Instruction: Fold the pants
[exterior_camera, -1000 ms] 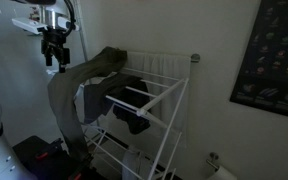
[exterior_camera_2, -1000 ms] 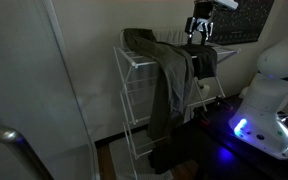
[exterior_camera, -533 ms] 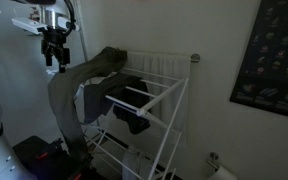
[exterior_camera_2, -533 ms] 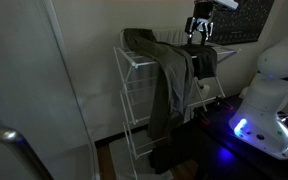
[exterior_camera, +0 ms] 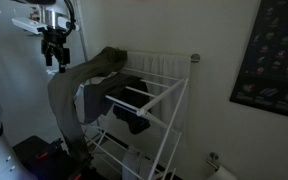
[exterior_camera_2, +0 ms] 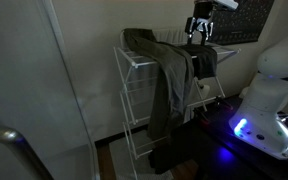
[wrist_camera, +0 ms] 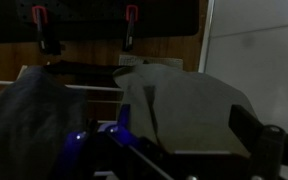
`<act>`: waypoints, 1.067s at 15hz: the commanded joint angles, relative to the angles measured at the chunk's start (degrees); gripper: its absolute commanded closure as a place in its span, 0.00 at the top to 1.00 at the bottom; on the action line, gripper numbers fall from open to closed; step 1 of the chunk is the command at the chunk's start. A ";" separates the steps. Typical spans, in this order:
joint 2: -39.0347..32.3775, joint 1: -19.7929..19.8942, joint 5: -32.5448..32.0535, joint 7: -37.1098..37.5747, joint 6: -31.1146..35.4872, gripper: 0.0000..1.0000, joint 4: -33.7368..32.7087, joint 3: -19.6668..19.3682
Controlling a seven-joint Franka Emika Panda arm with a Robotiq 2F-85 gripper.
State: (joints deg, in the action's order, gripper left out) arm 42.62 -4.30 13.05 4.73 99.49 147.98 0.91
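Observation:
The olive-grey pants [exterior_camera: 68,92] hang draped over the top rail of a white drying rack [exterior_camera: 170,88], with the legs hanging down one end. They also show in an exterior view [exterior_camera_2: 170,78] and fill part of the wrist view [wrist_camera: 184,100]. My gripper [exterior_camera: 54,60] hovers just above the draped end of the pants, fingers pointing down, apart and empty. In an exterior view it [exterior_camera_2: 199,38] sits above the rack's [exterior_camera_2: 130,100] far end. The wrist view [wrist_camera: 179,150] is dark, with the cloth lying below the jaws.
A smaller black garment [exterior_camera: 134,120] hangs on the rack's top rails. A dark poster [exterior_camera: 274,55] is on the wall. The robot's white base [exterior_camera_2: 269,95] with a blue light stands beside the rack. A wall panel [exterior_camera_2: 24,80] is close by.

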 commanded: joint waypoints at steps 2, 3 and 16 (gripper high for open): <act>-0.03 0.84 0.39 -0.44 -0.23 1.00 -0.12 0.64; -0.46 0.89 0.40 -0.77 -0.41 1.00 -0.17 0.32; -6.75 2.73 -0.30 -21.49 -6.64 1.00 3.89 -10.75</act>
State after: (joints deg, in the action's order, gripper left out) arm 36.55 -2.61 13.08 -13.05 94.77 150.30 -9.85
